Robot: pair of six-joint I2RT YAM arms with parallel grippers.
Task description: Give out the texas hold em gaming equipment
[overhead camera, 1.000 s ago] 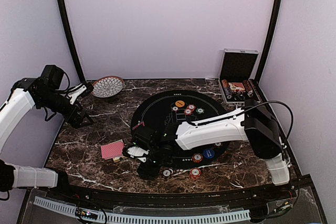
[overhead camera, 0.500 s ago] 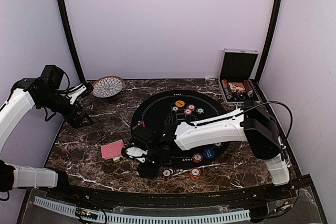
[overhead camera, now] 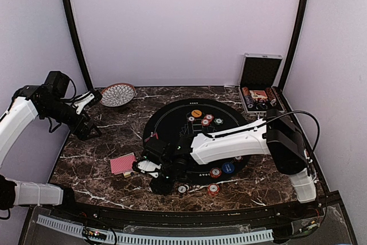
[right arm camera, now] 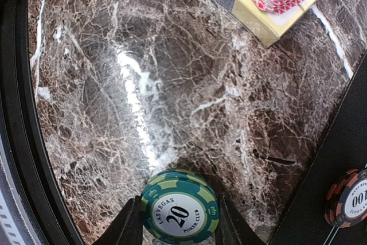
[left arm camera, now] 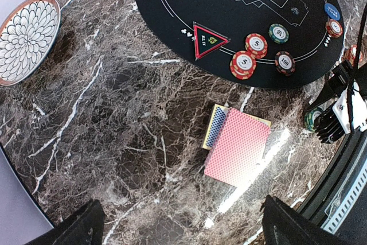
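Red-backed cards (left arm camera: 238,152) stacked on the marble table (left arm camera: 114,113); green chip (right arm camera: 179,212) (marked 20) lies flat nearby

Green chip (right arm camera: 179,210): "LAS VEGAS 20 POKER CLUB". Triangle marker (left arm camera: 207,39): "ALL IN". Red chips (left arm camera: 256,43) at its 3–4 o'clock: "5" each. Dark chip (left arm camera: 285,61): "100".

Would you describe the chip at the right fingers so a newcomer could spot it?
Find the black mat on the marble table and go off its near-left edge. There the green chip, marked 20, sits between the right fingers. Unlike the 100 chip beside it, it is off the mat.
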